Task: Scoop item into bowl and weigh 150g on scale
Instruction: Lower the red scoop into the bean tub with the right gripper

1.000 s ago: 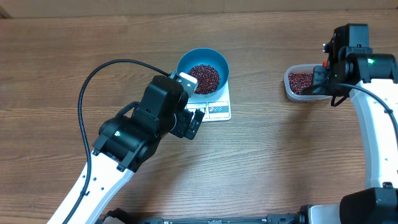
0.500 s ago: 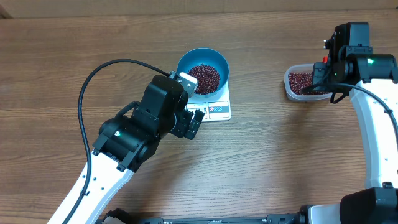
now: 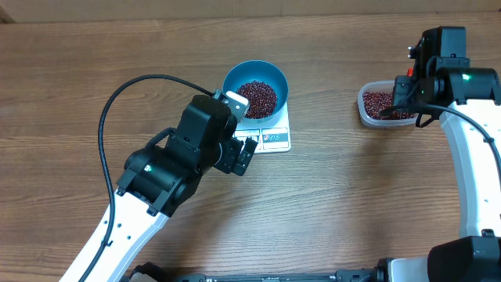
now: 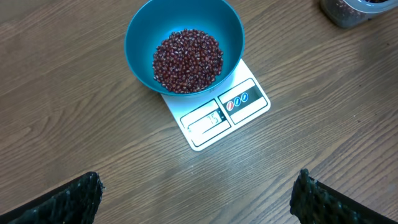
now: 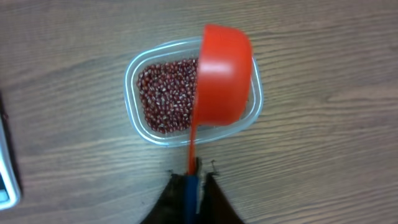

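The light-blue bowl [image 3: 232,77] [image 4: 139,45] stands on the white scale [image 3: 275,139] [image 4: 239,106] and holds a pile of dark red-brown beans [image 3: 257,97] [image 4: 186,60]. My left gripper [image 4: 198,196] hangs open over bare wood just in front of the scale, with nothing between its fingers. My right gripper [image 5: 194,179] is shut on the thin handle of a red scoop [image 5: 224,74]. The scoop's cup is tipped over the right side of a clear tub [image 5: 132,81] [image 3: 365,112] with more beans [image 5: 163,94] in it.
The left arm's black body [image 3: 188,153] and its cable [image 3: 117,98] lie left of the scale. The right arm [image 3: 477,157] runs along the table's right side. Bare wood lies between the scale and the tub.
The right wrist has shifted very slightly toward the far edge above the tub. The left arm, bowl and scale have not moved.
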Motion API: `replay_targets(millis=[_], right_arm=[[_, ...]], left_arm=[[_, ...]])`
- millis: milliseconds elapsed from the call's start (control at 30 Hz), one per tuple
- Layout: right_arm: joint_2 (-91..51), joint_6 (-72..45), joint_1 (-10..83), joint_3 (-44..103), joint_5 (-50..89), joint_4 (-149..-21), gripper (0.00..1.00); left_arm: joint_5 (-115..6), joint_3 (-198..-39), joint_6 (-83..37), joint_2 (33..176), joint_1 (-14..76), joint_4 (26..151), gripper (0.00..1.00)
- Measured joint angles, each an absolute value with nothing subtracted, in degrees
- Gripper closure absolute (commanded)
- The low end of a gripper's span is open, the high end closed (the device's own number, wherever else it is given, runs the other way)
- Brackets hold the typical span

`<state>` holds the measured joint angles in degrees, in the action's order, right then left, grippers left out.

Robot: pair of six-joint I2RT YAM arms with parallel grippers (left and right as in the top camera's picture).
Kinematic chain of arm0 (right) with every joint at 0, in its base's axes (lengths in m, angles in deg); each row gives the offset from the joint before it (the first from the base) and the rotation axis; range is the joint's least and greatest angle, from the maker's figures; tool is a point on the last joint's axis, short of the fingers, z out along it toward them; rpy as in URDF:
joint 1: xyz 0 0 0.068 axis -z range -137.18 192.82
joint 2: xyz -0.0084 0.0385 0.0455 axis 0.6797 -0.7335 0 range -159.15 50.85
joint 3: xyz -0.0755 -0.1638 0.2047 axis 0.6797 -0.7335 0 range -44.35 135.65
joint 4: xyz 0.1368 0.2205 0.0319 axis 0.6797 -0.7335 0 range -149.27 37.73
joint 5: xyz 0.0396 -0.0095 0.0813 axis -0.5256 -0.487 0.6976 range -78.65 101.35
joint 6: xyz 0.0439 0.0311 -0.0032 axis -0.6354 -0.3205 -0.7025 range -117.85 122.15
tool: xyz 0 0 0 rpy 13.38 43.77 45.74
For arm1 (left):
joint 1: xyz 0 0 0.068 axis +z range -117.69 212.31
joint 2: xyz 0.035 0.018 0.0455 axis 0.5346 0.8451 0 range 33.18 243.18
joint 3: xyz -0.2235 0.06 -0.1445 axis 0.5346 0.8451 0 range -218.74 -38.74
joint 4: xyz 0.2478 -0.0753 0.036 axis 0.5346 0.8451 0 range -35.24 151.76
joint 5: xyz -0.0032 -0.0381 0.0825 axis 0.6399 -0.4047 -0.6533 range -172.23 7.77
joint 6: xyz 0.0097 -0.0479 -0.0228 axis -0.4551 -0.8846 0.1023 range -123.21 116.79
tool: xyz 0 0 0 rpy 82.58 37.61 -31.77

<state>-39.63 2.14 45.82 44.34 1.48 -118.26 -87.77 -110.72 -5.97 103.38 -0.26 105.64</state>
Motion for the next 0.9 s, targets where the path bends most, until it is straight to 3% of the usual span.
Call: replay_targets(millis=[100,133,167,233,300,333,400,500,567,633,700,767,800,900], right_arm=[[-39.63,2.19,45.84,44.34,1.5,-117.91,0.97],[-39.63,2.14,45.82,44.34,1.44,-117.8,0.89],[-39.63,1.88,45.82,44.34,1.5,-117.76,0.88],[-39.63,2.3,45.82,44.34,1.44,-117.74,0.97],[-39.63,2.08,45.82,44.34,1.46,-117.59,0.95],[-39.63,2.14,45.82,44.34,1.44,-117.56,0.89],[-39.63,2.21,45.82,44.34,1.44,-117.45,0.96],[-39.63,2.16,45.82,44.34,1.48,-117.41,0.96],[-39.63,1.81,45.82,44.34,1.52,-117.35,0.87],[-39.63,2.14,45.82,44.34,1.48,-117.21,0.96],[-39.63,2.1,45.82,44.34,1.48,-116.76,0.96],[-39.63,2.25,45.84,44.34,1.48,-116.32,0.86],[-39.63,2.03,45.82,44.34,1.48,-116.25,0.96],[-39.63,2.1,45.82,44.34,1.41,-116.1,0.96]], left_arm=[[-87.77,-110.72,-5.97,103.38,-0.26,105.64,0.0],[-87.77,-110.72,-5.95,103.38,-0.26,105.64,0.01],[-87.77,-110.72,-5.97,103.38,-0.26,105.64,0.0],[-87.77,-110.72,-5.97,103.38,-0.26,105.64,0.0],[-87.77,-110.72,-5.97,103.38,-0.26,105.64,0.0],[-87.77,-110.72,-5.97,103.38,-0.26,105.64,0.0],[-87.77,-110.72,-5.97,103.38,-0.26,105.64,0.01],[-87.77,-110.72,-5.97,103.38,-0.26,105.64,0.0],[-87.77,-110.72,-5.97,103.38,-0.26,105.64,0.01],[-87.77,-110.72,-5.97,103.38,-0.26,105.64,0.0],[-87.77,-110.72,-5.97,103.38,-0.26,105.64,0.0],[-87.77,-110.72,-5.97,103.38,-0.26,105.64,0.0],[-87.77,-110.72,-5.97,103.38,-0.26,105.64,0.0],[-87.77,-110.72,-5.97,103.38,-0.26,105.64,0.0]])
